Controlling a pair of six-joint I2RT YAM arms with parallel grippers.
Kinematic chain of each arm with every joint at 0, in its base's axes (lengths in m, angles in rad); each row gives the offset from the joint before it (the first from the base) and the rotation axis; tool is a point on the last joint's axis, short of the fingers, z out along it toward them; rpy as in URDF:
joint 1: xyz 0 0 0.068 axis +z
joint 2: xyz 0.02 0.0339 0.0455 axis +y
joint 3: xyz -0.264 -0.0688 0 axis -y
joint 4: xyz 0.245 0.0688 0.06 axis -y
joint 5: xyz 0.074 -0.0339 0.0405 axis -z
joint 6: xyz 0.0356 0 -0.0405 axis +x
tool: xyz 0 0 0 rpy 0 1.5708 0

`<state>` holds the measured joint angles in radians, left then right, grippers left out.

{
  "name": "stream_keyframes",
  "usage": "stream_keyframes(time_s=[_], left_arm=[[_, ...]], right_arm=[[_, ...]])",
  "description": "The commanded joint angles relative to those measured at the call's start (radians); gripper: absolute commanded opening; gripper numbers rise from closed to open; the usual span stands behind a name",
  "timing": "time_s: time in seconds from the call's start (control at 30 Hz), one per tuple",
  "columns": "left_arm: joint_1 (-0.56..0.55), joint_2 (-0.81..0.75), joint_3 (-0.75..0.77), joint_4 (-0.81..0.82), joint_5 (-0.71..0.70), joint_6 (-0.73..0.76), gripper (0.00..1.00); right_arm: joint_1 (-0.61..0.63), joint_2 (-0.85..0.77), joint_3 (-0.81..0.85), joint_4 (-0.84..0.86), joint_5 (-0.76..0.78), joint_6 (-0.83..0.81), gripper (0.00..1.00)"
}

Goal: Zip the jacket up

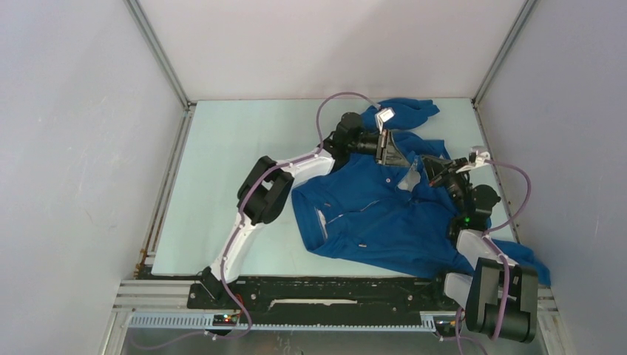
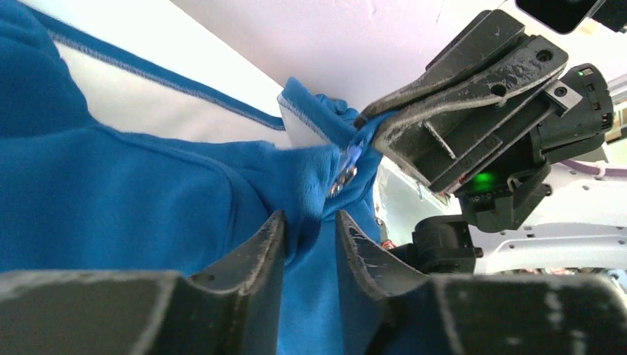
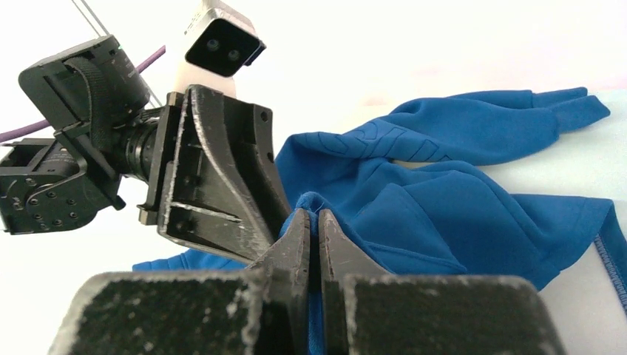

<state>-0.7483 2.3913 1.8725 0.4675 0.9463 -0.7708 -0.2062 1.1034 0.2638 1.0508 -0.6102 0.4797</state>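
Note:
The royal-blue jacket point(image 1: 370, 214) lies crumpled on the right half of the table, its pale lining point(image 1: 409, 180) showing near the collar. My left gripper point(image 1: 398, 157) and right gripper point(image 1: 433, 173) meet tip to tip over that collar area. In the left wrist view my left gripper point(image 2: 310, 225) has a thick fold of the jacket point(image 2: 111, 192) between its jaws. Just beyond, the right gripper point(image 2: 372, 132) pinches the fabric edge beside a small shiny metal piece point(image 2: 342, 177). In the right wrist view my right gripper point(image 3: 310, 216) is shut on a thin blue edge of the jacket point(image 3: 444, 200), and the left gripper's fingers point(image 3: 222, 170) are right beside it.
One sleeve point(image 1: 405, 111) stretches toward the back wall. Another part of the jacket point(image 1: 529, 262) hangs over the front right edge by the right arm's base. The pale table point(image 1: 236, 163) is walled on three sides, with a black rail point(image 1: 318, 292) along the near edge.

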Motion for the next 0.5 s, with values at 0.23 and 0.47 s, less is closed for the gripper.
stream_keyframes(time_s=[0.23, 0.47], left_arm=[[0.053, -0.343, -0.376, 0.247, -0.13, -0.192, 0.56], [-0.044, -0.385, -0.609, 0.612, -0.295, -0.511, 0.68]], right_arm=[[-0.071, 0.03, 0.011, 0.247, -0.062, 0.144, 0.0], [-0.068, 0.016, -0.003, 0.248, -0.057, 0.171, 0.0]])
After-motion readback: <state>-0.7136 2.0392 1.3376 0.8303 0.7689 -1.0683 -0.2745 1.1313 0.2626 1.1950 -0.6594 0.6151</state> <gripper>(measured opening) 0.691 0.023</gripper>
